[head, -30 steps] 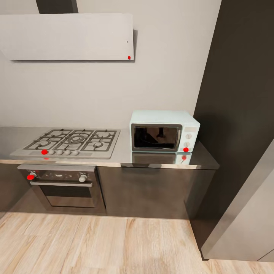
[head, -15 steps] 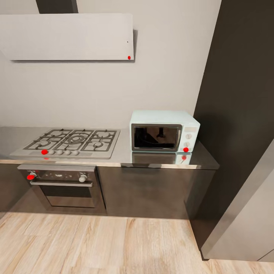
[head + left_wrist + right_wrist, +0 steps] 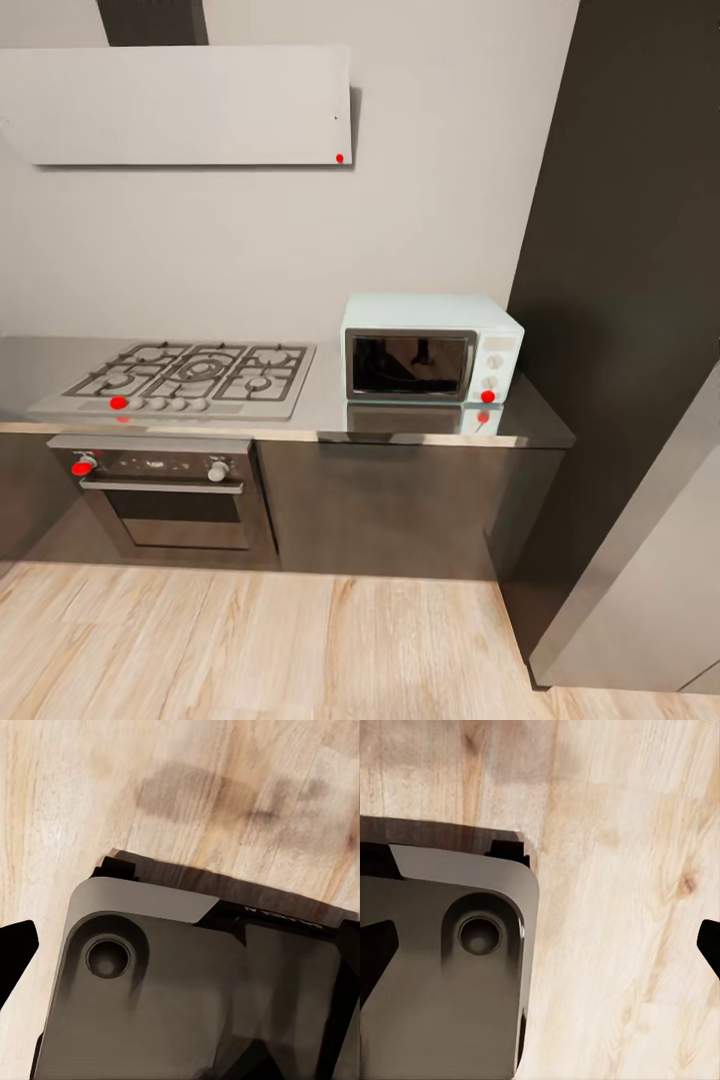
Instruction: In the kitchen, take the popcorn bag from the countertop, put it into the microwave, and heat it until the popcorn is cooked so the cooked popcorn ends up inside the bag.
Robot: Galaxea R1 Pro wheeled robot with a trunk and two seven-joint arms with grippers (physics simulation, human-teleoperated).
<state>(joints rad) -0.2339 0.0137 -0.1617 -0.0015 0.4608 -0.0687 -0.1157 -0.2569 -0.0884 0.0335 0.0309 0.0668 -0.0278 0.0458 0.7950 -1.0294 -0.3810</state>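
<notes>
The pale blue microwave [image 3: 432, 347] stands on the grey countertop [image 3: 330, 410] at its right end, with its dark glass door closed and a red dot by the lower knob. The popcorn bag and the popcorn are out of view. In the left wrist view, my left gripper [image 3: 180, 945] hangs over the robot's dark base [image 3: 187, 997] and the wooden floor, with one black fingertip [image 3: 16, 949] at the picture's edge. In the right wrist view, my right gripper [image 3: 544, 945] is open, its two black fingertips [image 3: 375, 952] far apart, nothing between them.
A gas cooktop [image 3: 185, 375] lies on the countertop left of the microwave, above a built-in oven [image 3: 165, 495]. A pale range hood [image 3: 180, 105] hangs on the wall. A tall dark cabinet [image 3: 630, 300] stands right of the microwave. Wooden floor [image 3: 250, 640] stretches before the cabinets.
The whole head view has shifted slightly downward, so the camera has moved a little. Nothing in the kitchen has moved.
</notes>
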